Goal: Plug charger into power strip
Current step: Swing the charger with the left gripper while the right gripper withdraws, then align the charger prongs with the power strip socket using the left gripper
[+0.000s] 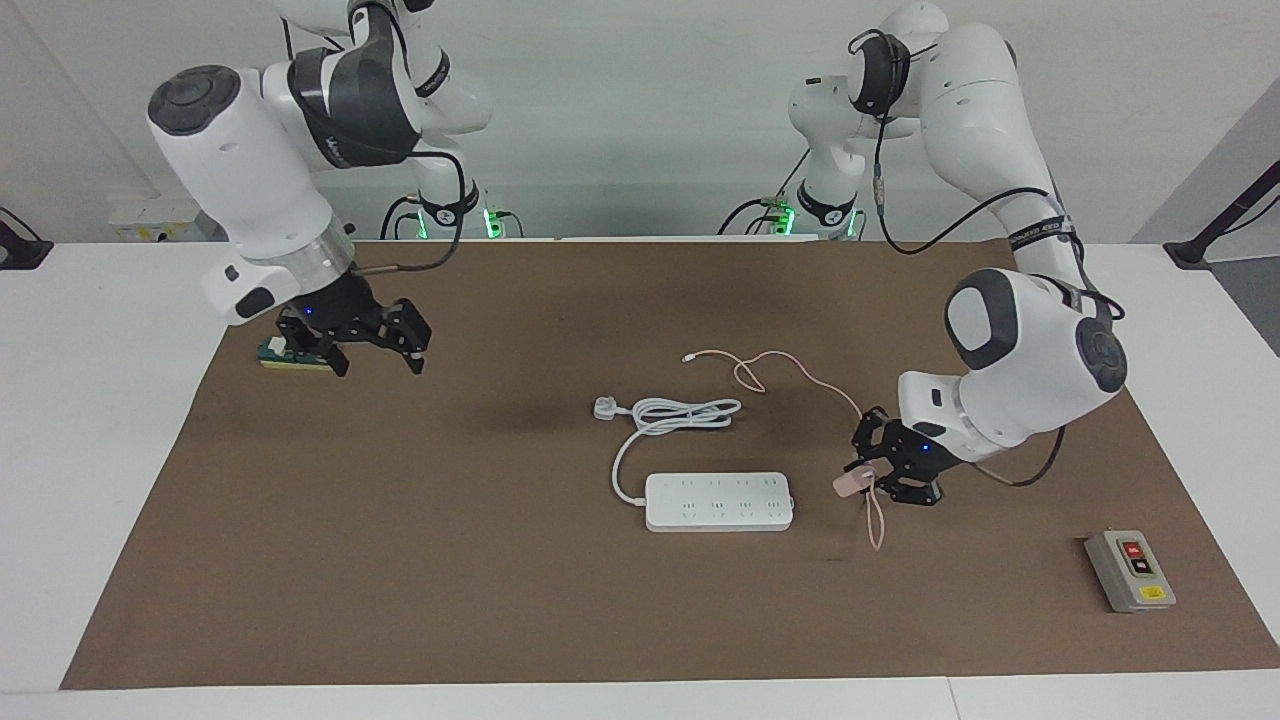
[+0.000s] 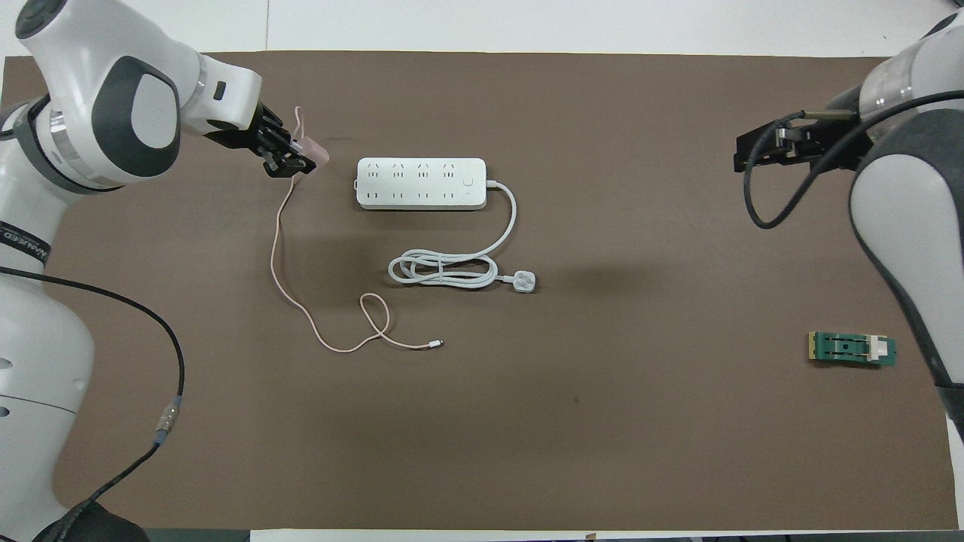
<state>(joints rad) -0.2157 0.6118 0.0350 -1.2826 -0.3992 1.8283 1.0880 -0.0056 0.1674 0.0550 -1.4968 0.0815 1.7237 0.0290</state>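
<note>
The power strip (image 1: 720,501) lies flat in the middle of the brown mat, sockets up; it also shows in the overhead view (image 2: 422,183). Its thick white cord is coiled nearer to the robots and ends in a white three-pin plug (image 1: 605,407). My left gripper (image 1: 868,482) is shut on the pale-pink charger (image 1: 850,485), held low just off the strip's end toward the left arm's end of the table. In the overhead view the left gripper (image 2: 296,158) and the charger (image 2: 316,155) are apart from the strip. The thin pink cable (image 1: 760,370) trails over the mat toward the robots. My right gripper (image 1: 375,358) is open and empty in the air.
A small green board (image 1: 295,358) lies on the mat under the right gripper's side, at the right arm's end; it shows in the overhead view (image 2: 851,348). A grey box with red and black buttons (image 1: 1128,570) sits at the mat's corner, farther from the robots, at the left arm's end.
</note>
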